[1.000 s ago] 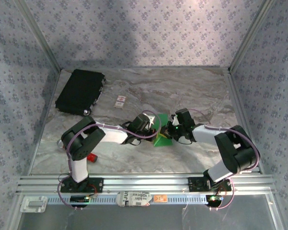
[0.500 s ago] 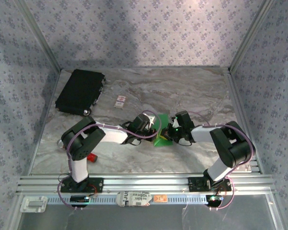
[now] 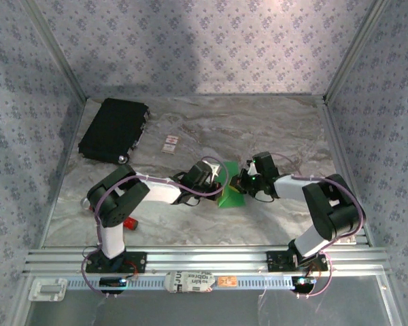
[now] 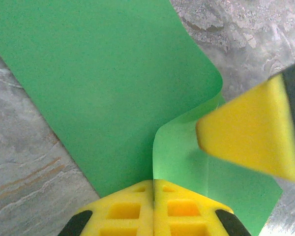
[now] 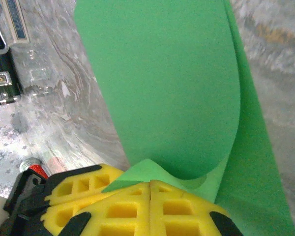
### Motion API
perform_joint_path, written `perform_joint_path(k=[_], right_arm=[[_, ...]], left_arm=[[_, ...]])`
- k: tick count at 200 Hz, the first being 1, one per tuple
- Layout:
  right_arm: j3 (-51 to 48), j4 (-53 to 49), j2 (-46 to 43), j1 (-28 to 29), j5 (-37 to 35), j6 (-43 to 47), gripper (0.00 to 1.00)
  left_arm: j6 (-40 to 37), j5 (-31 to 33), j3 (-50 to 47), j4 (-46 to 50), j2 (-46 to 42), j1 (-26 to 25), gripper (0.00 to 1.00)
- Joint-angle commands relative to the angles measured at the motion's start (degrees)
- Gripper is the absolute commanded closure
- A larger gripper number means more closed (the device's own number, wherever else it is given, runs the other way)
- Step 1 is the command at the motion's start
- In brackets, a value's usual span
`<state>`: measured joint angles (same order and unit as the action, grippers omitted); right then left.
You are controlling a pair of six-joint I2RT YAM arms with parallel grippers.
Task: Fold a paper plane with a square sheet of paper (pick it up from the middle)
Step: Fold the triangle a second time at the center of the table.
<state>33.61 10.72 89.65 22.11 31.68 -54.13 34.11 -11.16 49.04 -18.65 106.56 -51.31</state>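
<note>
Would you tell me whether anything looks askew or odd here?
The square sheet of paper bows into a loose, uncreased curl where the left gripper pinches it; no tear is visible.

Top view: sits high up at the near side of the table [image 3: 285,129], looking down and forward to the far wall [image 3: 204,47]. It is far off, so the whole table fits in.
Left wrist view: rides on the left arm [image 3: 160,187], just behind the left gripper [image 4: 154,183], looking along it and down. It is very close to the paper [image 4: 103,88].
Right wrist view: rides on the right arm [image 3: 296,185], just behind the right gripper [image 5: 150,184], looking down, also very close.
Shared by all three: the green paper and the grey table in the middle.
Shared by both wrist views: the same paper from facing sides. Each sees a bit of the other gripper.
</note>
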Motion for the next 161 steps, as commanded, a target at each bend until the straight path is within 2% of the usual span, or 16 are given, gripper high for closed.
perform_joint_path(k=[1,45,108,161], right_arm=[[0.54,-2.76,1.84,-1.00,-1.43,1.76,1.00],[-2.76,-0.38,5.09,-2.59,-1.92,1.03,1.00],[2.08,-4.60,-0.08,-4.68,0.65,3.40,1.00],[-0.49,-2.10,3.78,-6.52,-0.12,3.44,1.00]], left_arm=[[0.19,-0.15,-0.51,4.53,2.33,0.15,0.94],[0.33,-0.17,-0.59,4.62,2.16,0.16,0.94],[0.39,-0.43,-0.61,4.91,2.42,0.25,0.94],[0.43,-0.50,-0.51,5.19,2.33,0.24,0.94]])
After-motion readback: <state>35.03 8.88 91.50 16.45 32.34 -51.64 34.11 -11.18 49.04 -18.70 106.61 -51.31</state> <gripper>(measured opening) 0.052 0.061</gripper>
